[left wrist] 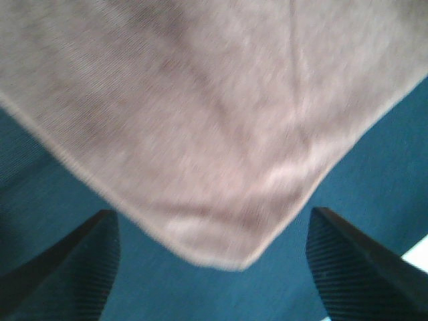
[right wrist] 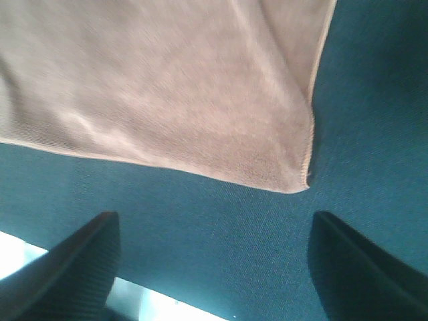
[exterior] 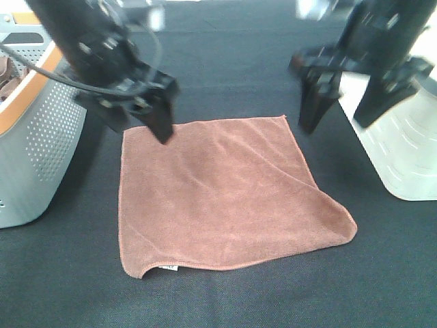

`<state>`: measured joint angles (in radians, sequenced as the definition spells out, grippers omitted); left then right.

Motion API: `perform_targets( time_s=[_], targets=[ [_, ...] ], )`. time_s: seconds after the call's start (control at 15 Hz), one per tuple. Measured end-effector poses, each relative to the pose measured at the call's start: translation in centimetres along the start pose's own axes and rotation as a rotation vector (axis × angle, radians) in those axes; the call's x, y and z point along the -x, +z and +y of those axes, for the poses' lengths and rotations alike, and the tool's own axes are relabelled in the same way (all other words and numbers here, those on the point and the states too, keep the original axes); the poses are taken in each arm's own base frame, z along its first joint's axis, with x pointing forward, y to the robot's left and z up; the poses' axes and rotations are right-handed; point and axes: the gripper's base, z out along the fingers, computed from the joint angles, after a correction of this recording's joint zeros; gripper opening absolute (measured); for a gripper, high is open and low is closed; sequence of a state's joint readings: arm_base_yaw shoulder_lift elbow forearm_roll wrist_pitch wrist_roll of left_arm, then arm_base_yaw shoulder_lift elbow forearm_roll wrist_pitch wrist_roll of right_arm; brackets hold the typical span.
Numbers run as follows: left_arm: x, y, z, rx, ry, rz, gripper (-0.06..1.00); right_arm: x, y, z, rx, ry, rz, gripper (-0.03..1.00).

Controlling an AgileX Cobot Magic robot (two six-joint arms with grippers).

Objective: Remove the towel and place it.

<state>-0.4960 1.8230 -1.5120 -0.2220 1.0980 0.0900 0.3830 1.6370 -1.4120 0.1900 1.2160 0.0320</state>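
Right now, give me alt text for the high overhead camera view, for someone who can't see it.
A reddish-brown towel lies spread flat on a black table, with a small white label at its near edge. Two open black grippers hover over its far corners, the left gripper and the right gripper. A grey perforated basket stands at the left and a white bin at the right.

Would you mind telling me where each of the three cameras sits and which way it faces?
Exterior high: mounted above, looking down on the towel spread on the black table; both arms and open grippers, left gripper and right gripper, show.
Left wrist: on the left arm, facing a towel corner; two dark fingertips show.
Right wrist: on the right arm, facing another towel corner; fingertips show.
Shared: all three see the towel and table.
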Motion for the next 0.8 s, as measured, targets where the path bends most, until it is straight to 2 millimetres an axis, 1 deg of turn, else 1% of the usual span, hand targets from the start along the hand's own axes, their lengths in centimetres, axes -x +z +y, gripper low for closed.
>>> perform_targets(
  time_s=[0.07,0.13,0.27,0.33,0.47,0.53,0.6,0.73,0.8],
  targets=[
    [-0.9,-2.1,-0.1,0.036,0.027,0.012,0.74,-0.8,-1.6,0.2,0.004,-0.009,-0.049,0.73],
    [-1.5,-3.6,-0.1,0.063,0.035,0.009,0.74,-1.6,-3.2,0.5,0.008,-0.018,-0.096,0.73],
    [-2.5,-7.2,-0.2,0.128,0.017,-0.07,0.74,-3.8,-6.4,0.9,0.016,-0.038,-0.197,0.73],
    [-2.5,-7.2,-0.2,0.128,0.017,-0.07,0.74,-3.8,-6.4,0.9,0.016,-0.038,-0.197,0.73],
    [-4.3,-10.5,-0.3,0.182,-0.01,-0.151,0.74,-6.7,-8.0,0.9,0.016,-0.048,-0.249,0.73],
    [-6.5,-12.7,-0.3,0.223,-0.019,-0.202,0.74,-9.4,-8.3,0.6,-0.002,-0.057,-0.266,0.73],
    [-8.3,-13.5,-0.3,0.244,-0.022,-0.217,0.74,-11.1,-7.7,0.2,-0.022,-0.059,-0.253,0.73],
    [-12.5,-14.1,-0.2,0.254,-0.048,-0.224,0.74,-14.9,-6.4,-0.7,-0.063,-0.063,-0.235,0.73],
    [-15.8,-13.7,-0.1,0.254,-0.069,-0.212,0.74,-17.7,-5.4,-1.4,-0.088,-0.066,-0.238,0.73]
  ],
)
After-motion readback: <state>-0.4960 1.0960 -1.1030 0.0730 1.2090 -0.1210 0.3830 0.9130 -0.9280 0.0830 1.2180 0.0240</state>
